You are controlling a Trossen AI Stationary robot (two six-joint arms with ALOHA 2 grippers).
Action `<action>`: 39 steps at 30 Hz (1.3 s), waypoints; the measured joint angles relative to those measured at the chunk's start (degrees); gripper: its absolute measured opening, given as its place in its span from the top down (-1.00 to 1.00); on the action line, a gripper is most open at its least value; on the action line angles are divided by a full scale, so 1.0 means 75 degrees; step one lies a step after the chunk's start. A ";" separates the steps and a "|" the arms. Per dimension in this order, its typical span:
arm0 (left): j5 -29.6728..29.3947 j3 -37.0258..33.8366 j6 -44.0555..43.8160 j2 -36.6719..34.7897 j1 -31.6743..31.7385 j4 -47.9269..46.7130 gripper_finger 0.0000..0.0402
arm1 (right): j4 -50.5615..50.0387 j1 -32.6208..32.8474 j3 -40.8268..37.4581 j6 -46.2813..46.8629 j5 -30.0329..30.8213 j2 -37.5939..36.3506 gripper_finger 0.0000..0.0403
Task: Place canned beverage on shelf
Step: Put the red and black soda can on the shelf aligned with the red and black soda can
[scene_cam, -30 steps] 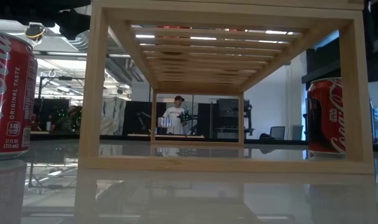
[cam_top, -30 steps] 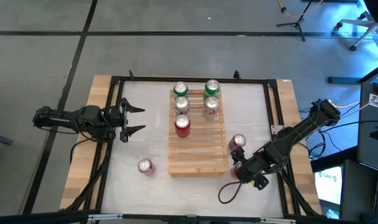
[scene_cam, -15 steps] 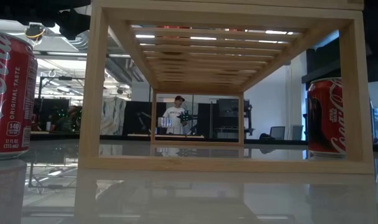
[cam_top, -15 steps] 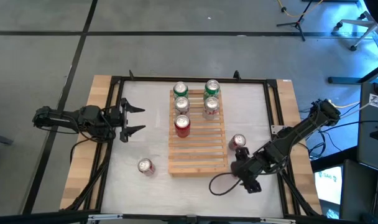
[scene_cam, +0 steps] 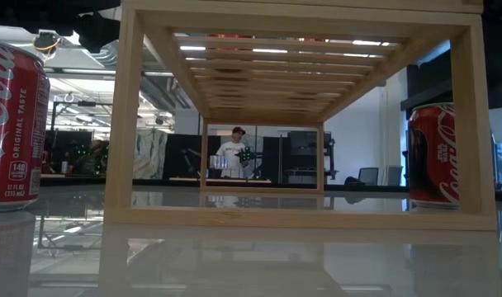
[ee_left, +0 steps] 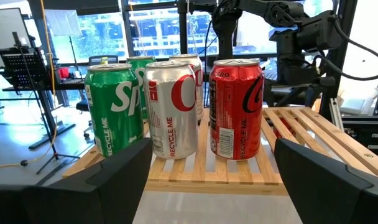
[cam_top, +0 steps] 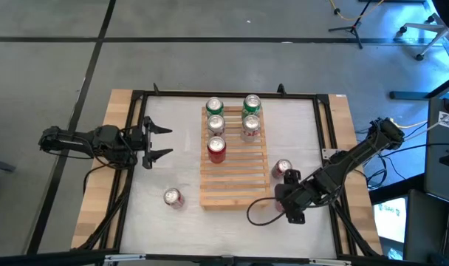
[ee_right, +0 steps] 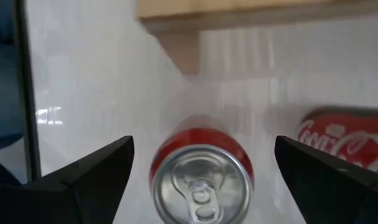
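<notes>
Right now the right tool [cam_top: 284,199] sits low over the white counter [cam_top: 173,159], near the shelf's near-right corner, its two fingers spread wide with nothing pinched between them. In the right wrist view those fingers [ee_right: 89,177] flank a red can [ee_right: 202,168] standing upright on the counter; a second red shape shows farther off beside it, and the corner of the shelf [ee_right: 183,37] lies beyond. From above, a red can [cam_top: 282,169] stands on the counter just right of the shelf [cam_top: 235,181], close to the right arm.

The left tool [cam_top: 159,142] hovers at the counter's left side, well apart from the shelf, its fingers also spread and holding nothing. Its wrist camera looks level at the shelf [ee_left: 214,177] with a red can [ee_left: 237,109], a silver can [ee_left: 171,109] and a green can [ee_left: 114,109] standing on the slats.

Seen from above, the slatted shelf carries five cans at its far end: two green, two silver and one red can [cam_top: 216,149]. Another red can [cam_top: 172,197] stands on the counter to the near left of the shelf.

A person [scene_cam: 234,157] stands far off in the room behind.
</notes>
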 joint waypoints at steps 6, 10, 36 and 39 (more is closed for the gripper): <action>-0.0002 0.0000 0.0000 0.0000 -0.0001 0.0001 -0.64 | -0.0139 0.0000 0.0000 0.0980 0.0033 0.0000 -0.90; -0.0001 0.0000 0.0000 0.0000 -0.0001 0.0002 -0.64 | -0.0136 0.0000 0.0000 0.1396 -0.0092 0.0000 -0.90; 0.0000 0.0000 0.0000 -0.0001 -0.0001 0.0000 -0.64 | -0.0551 0.0000 0.0000 0.2796 -0.0852 -0.0003 -0.90; 0.0000 0.0000 0.0000 0.0000 -0.0002 0.0000 -0.64 | -0.0620 0.0000 0.0000 0.2914 -0.0853 -0.0003 -0.90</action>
